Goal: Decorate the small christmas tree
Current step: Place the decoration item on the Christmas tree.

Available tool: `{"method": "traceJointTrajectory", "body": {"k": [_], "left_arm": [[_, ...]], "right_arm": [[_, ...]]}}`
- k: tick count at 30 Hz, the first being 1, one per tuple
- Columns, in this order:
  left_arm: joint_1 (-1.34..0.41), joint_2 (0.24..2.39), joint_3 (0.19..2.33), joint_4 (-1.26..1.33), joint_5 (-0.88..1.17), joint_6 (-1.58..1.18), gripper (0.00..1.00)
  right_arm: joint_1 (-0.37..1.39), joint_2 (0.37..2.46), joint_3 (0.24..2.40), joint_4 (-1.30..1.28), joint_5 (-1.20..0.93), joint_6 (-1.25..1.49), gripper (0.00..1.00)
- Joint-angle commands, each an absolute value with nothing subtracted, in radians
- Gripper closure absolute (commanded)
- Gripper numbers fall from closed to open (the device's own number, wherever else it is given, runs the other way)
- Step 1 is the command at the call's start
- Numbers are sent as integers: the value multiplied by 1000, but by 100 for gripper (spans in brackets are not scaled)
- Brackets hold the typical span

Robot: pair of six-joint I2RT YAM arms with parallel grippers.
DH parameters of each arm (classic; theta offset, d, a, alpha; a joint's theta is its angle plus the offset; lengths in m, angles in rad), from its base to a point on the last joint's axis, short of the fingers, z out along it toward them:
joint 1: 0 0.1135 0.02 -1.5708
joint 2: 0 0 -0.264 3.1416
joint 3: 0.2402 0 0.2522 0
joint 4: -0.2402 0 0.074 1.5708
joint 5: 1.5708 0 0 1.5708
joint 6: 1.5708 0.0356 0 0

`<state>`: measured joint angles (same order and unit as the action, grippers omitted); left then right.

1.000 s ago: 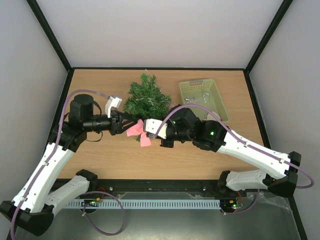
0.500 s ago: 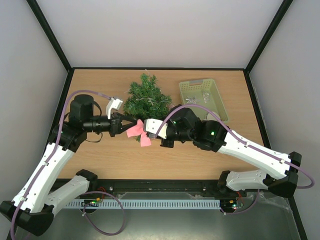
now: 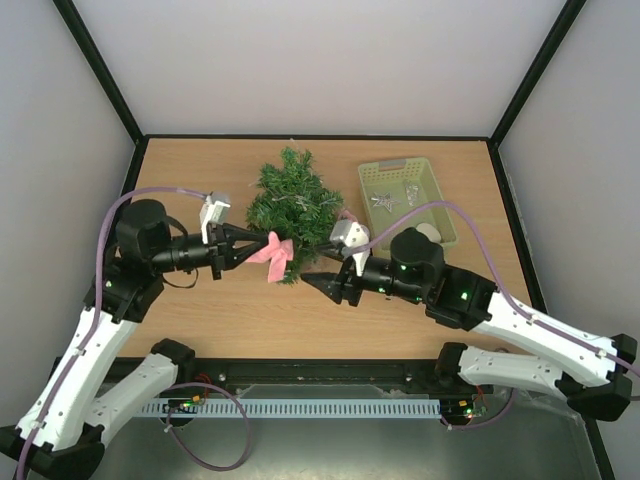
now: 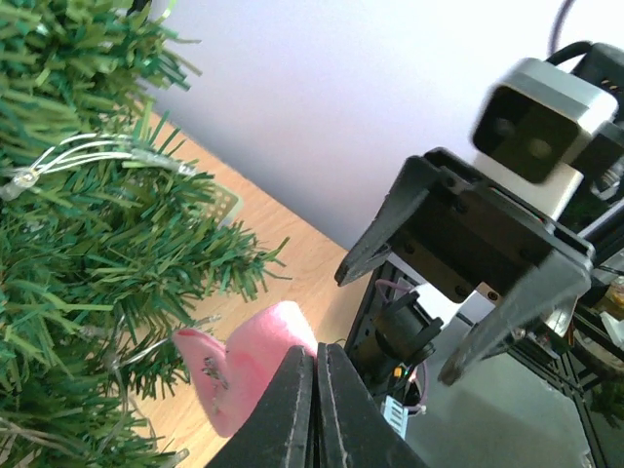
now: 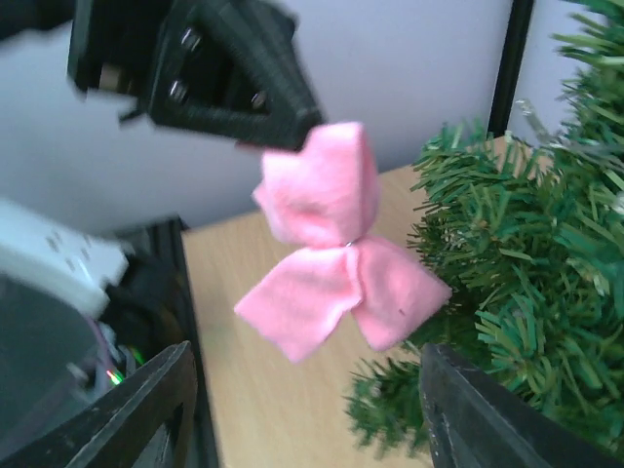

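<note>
Pink bow [image 3: 274, 255], centre frame: left gripper [image 3: 260, 243] is pinching its edge, right gripper [image 3: 318, 283] is gaping empty; no drop is threatening.

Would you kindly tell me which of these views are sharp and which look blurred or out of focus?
Top external: evenly lit and sharp, the small christmas tree crisp. Left wrist: needles sharp, the right gripper slightly blurred. Right wrist: the pink bow and left gripper soft, out of focus.
</note>
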<state>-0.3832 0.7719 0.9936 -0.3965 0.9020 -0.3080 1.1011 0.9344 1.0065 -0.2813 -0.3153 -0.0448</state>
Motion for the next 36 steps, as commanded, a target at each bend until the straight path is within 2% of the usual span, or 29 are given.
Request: {"method": "traceJointTrajectory", "body": {"k": [1,3,8,12,15,20,25,36], "left_arm": [[-387,719,950,-240,945,-382,98],[-387,702,940,-180,968,-429,98],[-387,675,932,-44,1011,-532,98],[-387,667,942,26,1028,-603,98],[-387,662,947,53,1029,-632,98],[-387,652,947,64,1025,-652,97],[-388,643,940,75,1024,-665,98],[-388,640,944,99,1028,-682,97]], "right_arm": [[1108,861,915,-24,-271,463,42],[1108,834,861,81,-300,585,45],[1108,814,762,291,-267,791,44],[1108,868,771,357,-312,812,38],[1108,898,780,396,-343,805,39],[1108,908,772,468,-343,798,48],[1108,914,775,480,-330,790,53],[1108,954,783,418,-277,806,35]]}}
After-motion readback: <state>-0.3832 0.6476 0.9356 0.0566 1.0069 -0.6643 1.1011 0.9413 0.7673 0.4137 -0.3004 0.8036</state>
